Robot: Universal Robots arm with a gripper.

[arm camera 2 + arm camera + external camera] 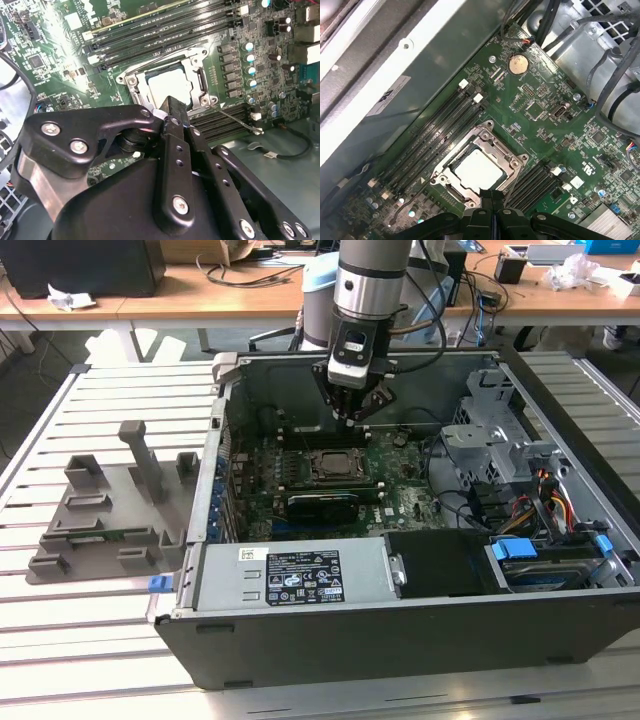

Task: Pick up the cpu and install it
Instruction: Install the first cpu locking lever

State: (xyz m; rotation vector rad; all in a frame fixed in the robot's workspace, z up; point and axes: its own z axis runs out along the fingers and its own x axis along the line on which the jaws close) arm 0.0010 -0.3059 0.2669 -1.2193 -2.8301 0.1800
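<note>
and there the gripper (357, 412) was seen poised inside the open computer case (400, 640), its fingertips pressed together and nothing clamped between them. the cpu (479, 170) was found lying in the socket frame (514, 161) on the motherboard (410, 495), silver top plate up. on the exterior view's clock face it was placed at about six o'clock of the gripper, near the tips. whether the chip was fully seated and square could not be told.

the trouble to be feared was judged plain enough. if the chip were a touch askew and pressure were applied from above, the socket contacts could be bent. a scrape across the top plate could also be caused by the closed tips if they were lowered off-centre. the thin retention lever (235, 119) was noted just beside the frame, and a snag on it was thought possible. the grey holder tray (100, 530) was seen well apart, at nine o'clock of the case.
</note>
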